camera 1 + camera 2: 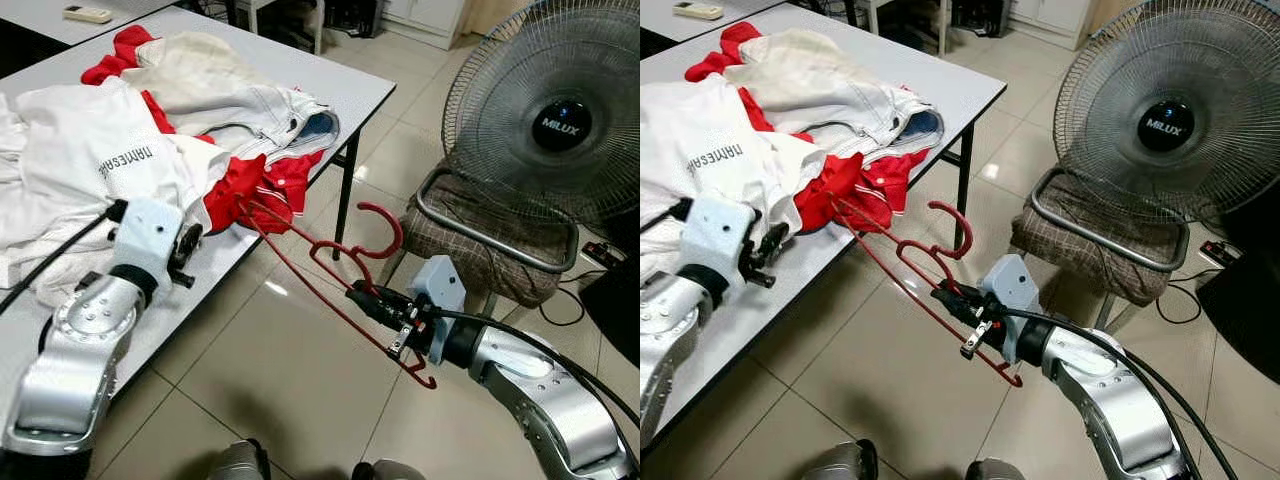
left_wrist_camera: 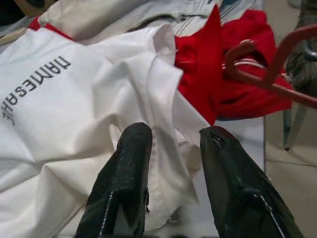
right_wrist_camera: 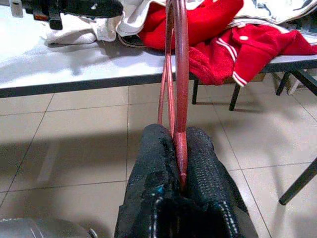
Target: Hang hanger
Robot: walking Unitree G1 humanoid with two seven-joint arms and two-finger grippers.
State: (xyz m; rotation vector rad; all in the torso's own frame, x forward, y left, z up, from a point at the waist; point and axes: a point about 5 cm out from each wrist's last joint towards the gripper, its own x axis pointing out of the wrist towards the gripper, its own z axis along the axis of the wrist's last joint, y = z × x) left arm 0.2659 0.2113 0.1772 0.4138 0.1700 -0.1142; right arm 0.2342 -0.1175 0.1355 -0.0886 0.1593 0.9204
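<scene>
A dark red plastic hanger [image 1: 335, 262] is held out over the tiled floor beside the table, its hook [image 1: 388, 228] curling upward. My right gripper [image 1: 366, 298] is shut on the hanger's upper part; one end of the hanger reaches to the red garment [image 1: 250, 190] at the table's edge. My left gripper [image 2: 171, 148] hovers open just above a white shirt with grey lettering [image 2: 54, 99], with nothing between its fingers [image 1: 186, 248].
A white table [image 1: 345, 85] carries a heap of clothes: white shirts, a red jacket, a pale denim piece [image 1: 285, 115]. A standing fan [image 1: 555, 110] sits on a checked chair [image 1: 480, 240] at the right. Cables and a power strip [image 1: 603, 252] lie on the floor there.
</scene>
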